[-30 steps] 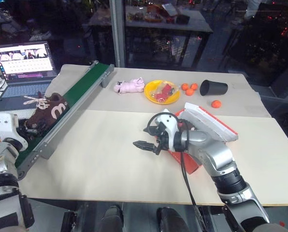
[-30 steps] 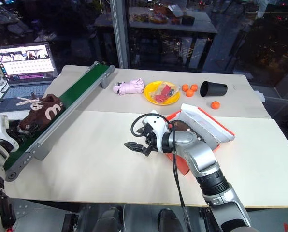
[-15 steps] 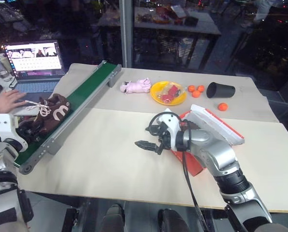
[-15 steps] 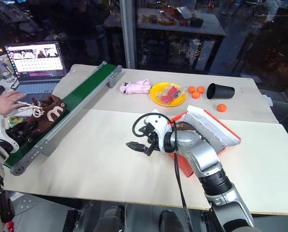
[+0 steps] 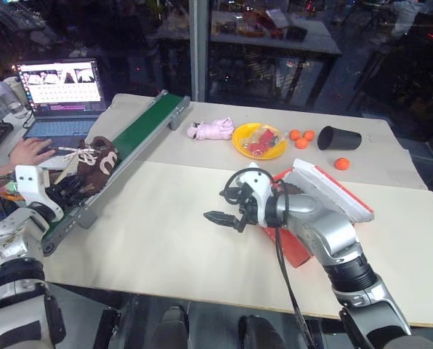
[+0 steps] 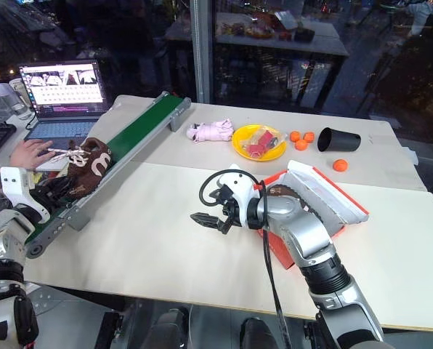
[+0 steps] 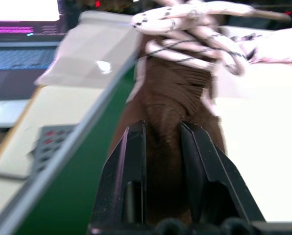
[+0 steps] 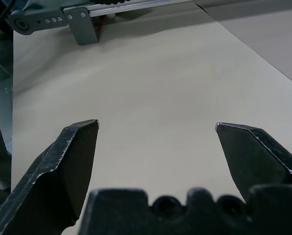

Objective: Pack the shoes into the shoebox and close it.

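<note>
The left gripper (image 7: pixel 161 147) had just narrowed onto the dark brown soft shoe (image 7: pixel 174 105), securing pickup; the right gripper (image 8: pixel 156 132) stood wide, empty.

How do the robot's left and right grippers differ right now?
The left gripper has its jaws closed on a brown shoe on the green conveyor; the right gripper has its jaws wide apart, holding nothing. The left sits at the table's edge, the right hovers over bare table beside the shoebox. Both have two black fingers.
</note>
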Robot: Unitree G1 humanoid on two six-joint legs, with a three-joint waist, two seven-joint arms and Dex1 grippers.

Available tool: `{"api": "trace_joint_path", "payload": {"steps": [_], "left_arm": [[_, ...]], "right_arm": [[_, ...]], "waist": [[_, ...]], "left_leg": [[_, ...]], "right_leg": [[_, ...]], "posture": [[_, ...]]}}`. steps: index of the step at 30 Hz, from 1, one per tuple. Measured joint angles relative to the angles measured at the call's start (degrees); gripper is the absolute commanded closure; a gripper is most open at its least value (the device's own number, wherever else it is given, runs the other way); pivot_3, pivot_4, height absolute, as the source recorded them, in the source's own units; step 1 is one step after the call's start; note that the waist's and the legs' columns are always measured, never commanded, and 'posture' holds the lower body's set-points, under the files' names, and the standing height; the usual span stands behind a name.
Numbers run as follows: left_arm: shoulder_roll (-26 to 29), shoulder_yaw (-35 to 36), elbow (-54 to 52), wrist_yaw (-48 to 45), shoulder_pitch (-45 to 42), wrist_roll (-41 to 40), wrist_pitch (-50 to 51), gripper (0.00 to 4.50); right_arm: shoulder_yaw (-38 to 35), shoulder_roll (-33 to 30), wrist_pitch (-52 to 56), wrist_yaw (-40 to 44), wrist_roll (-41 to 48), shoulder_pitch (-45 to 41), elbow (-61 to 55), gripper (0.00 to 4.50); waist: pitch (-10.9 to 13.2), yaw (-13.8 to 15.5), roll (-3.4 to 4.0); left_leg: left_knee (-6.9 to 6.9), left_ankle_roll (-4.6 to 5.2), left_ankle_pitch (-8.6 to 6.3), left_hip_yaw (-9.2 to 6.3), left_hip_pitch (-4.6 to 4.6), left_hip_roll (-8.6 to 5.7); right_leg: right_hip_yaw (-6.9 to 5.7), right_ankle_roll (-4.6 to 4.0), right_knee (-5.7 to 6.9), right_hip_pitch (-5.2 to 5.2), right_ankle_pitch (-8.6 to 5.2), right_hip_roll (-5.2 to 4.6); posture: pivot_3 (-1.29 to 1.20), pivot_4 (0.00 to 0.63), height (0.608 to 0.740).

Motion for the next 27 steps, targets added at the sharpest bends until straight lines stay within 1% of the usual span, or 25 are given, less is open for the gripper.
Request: {"api": "trace_joint_path", "payload": {"steps": [6, 8, 14, 15, 17, 19, 20, 21, 23, 25, 26, 27], "left_arm": [[-3.7, -1.7, -13.4, 3.5, -0.6, -2.1, 6.2, 3.52], [-4.8, -2.4, -17.3, 4.5, -0.8, -2.5, 8.4, 3.52], [-5.0, -2.7, -17.5, 7.8, -1.0, -2.1, 10.2, 3.52], [-4.9, -2.6, -17.3, 8.6, -0.9, -2.0, 10.4, 3.27], [-5.0, -2.2, -17.1, 9.5, -0.7, -2.1, 11.2, 2.93], [-5.0, -1.3, -17.2, 10.1, 0.1, -2.4, 11.6, 2.26], [-5.0, -0.8, -17.2, 10.1, 0.6, -2.8, 11.6, 1.84], [-5.0, -0.5, -17.5, 10.6, 1.0, -3.0, 11.6, 1.57], [-5.0, -0.1, -17.7, 12.1, 1.2, -3.0, 11.6, 0.81], [-5.0, 1.1, -17.7, 16.9, 1.3, -2.0, 11.4, 0.13], [-4.8, 2.0, -17.7, 19.6, 1.3, -1.3, 11.4, 0.02], [-4.4, 2.3, -17.8, 21.8, 1.7, -0.4, 11.4, 0.02]], "right_arm": [[0.0, 0.0, 0.0, -0.4, 0.0, 0.0, -0.1, 0.0], [0.0, 0.0, 0.0, -0.6, 0.0, 0.0, -0.1, 0.0], [0.0, -0.6, 0.3, -1.1, 0.0, 0.2, -0.7, 0.0], [0.0, -0.6, 0.5, -1.2, 0.0, 0.3, -1.2, 0.0], [0.0, -0.7, 0.7, -1.3, 0.0, 0.4, -1.6, 0.0], [0.0, -0.8, 0.8, -1.7, 0.1, 0.5, -1.8, 0.0], [0.0, -0.8, 0.9, -1.8, 0.1, 0.6, -1.8, 0.0], [0.0, -0.9, 0.9, -1.8, 0.1, 0.6, -1.8, 0.0], [0.0, -0.9, 0.9, -1.9, 0.1, 0.6, -1.9, 0.0], [0.0, -0.9, 1.0, -1.8, 0.1, 0.6, -2.0, 0.0], [0.0, -1.2, 1.0, -1.8, 0.1, 0.6, -2.1, 0.0], [0.0, -1.3, 1.0, -1.8, 0.1, 0.6, -2.1, 0.0]], "waist": [[0.0, -0.9, -0.03], [0.0, -1.7, -0.04], [0.0, -3.2, -0.04], [0.0, -3.3, -0.04], [0.0, -3.4, -0.04], [0.0, -3.4, -0.04], [0.0, -3.4, -0.05], [0.0, -3.4, -0.05], [0.0, -3.4, -0.05], [0.0, -3.4, -0.05], [0.0, -3.4, -0.05], [0.0, -3.5, -0.05]], "left_leg": [[0.03, 0.03, 0.02, -0.01, 0.0, 0.0], [0.02, 0.32, 0.2, -0.02, 0.0, 0.0], [0.0, 0.44, 0.28, -0.05, 0.03, 0.01], [0.0, 0.45, 0.28, -0.05, 0.03, 0.01], [0.0, 0.45, 0.28, -0.05, 0.03, 0.01], [0.0, 0.44, 0.28, -0.05, 0.03, 0.01], [-0.01, 0.44, 0.27, -0.05, 0.03, 0.01], [-0.01, 0.44, 0.27, -0.05, 0.03, 0.01], [-0.01, 0.43, 0.27, -0.05, 0.03, 0.02], [-0.01, 0.38, 0.24, -0.05, 0.08, 0.02], [-0.01, 0.37, 0.23, -0.05, 0.12, 0.02], [-0.05, 0.36, 0.22, -0.04, 0.19, 0.01]], "right_leg": [[0.01, 0.03, -0.01, 0.01, 0.01, 0.03], [0.02, 0.04, -0.01, 0.01, 0.01, 0.04], [0.04, 0.05, 0.01, -0.01, 0.01, 0.06], [0.04, 0.05, 0.01, -0.01, 0.01, 0.06], [0.05, 0.05, 0.01, -0.01, 0.01, 0.06], [0.05, 0.05, 0.01, -0.01, 0.01, 0.06], [0.05, 0.04, 0.01, -0.01, 0.01, 0.06], [0.05, 0.04, 0.01, -0.01, 0.01, 0.06], [0.05, 0.04, 0.01, -0.01, 0.01, 0.06], [0.05, 0.04, 0.03, 0.0, 0.01, 0.06], [0.07, 0.03, 0.05, 0.01, 0.01, 0.06], [0.08, 0.03, 0.06, 0.02, 0.02, 0.06]], "posture": [[0.0, 0.15, 0.736], [0.0, 0.15, 0.736], [0.0, 0.15, 0.736], [0.0, 0.15, 0.736], [0.0, 0.15, 0.736], [0.0, 0.15, 0.736], [0.0, 0.15, 0.736], [0.0, 0.15, 0.736], [0.0, 0.15, 0.736], [0.0, 0.15, 0.736], [0.0, 0.15, 0.736], [0.0, 0.15, 0.736]]}}
